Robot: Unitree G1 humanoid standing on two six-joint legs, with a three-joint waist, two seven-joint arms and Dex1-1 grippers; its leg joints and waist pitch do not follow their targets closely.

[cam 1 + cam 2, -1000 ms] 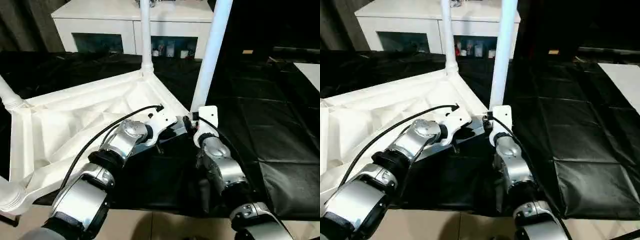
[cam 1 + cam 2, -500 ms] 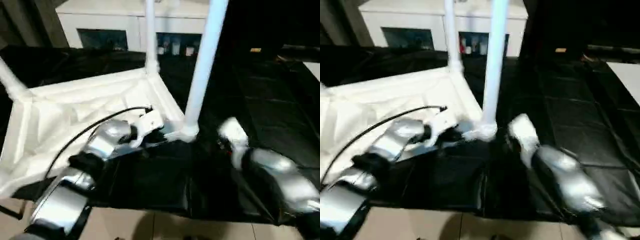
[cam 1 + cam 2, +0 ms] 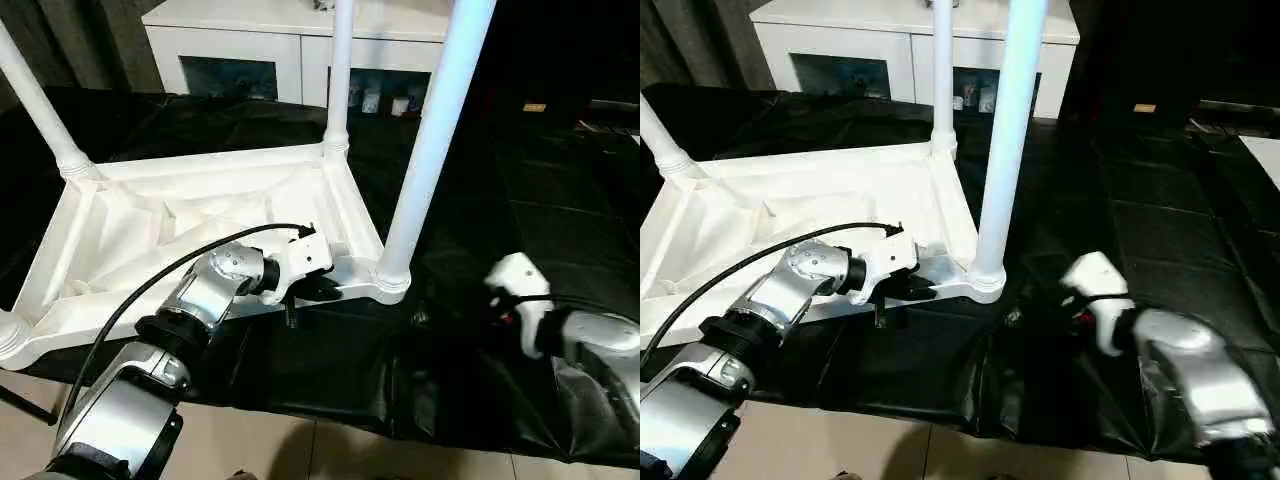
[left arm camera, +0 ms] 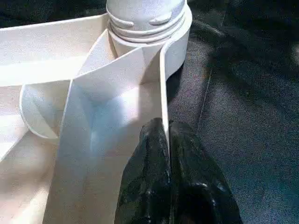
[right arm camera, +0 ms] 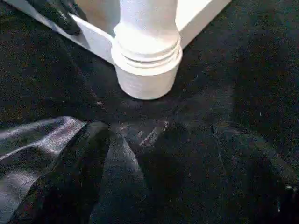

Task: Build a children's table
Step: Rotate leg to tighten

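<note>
Black crinkled sheet [image 3: 560, 210] | left fingers [image 4: 154, 154] pinch ribbed tabletop [image 3: 150, 215] rim (thin) | right fingers [image 5: 88, 154] spread

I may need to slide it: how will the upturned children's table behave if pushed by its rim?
The children's table looks thin-walled and hollow, so probably light. Tall legs may make it wobble. The black sheet beneath could wrinkle and drag.

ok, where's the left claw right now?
In the head views, the left claw is shut on the near rim of the upturned white plastic tabletop, just left of the nearest white tube leg.
</note>
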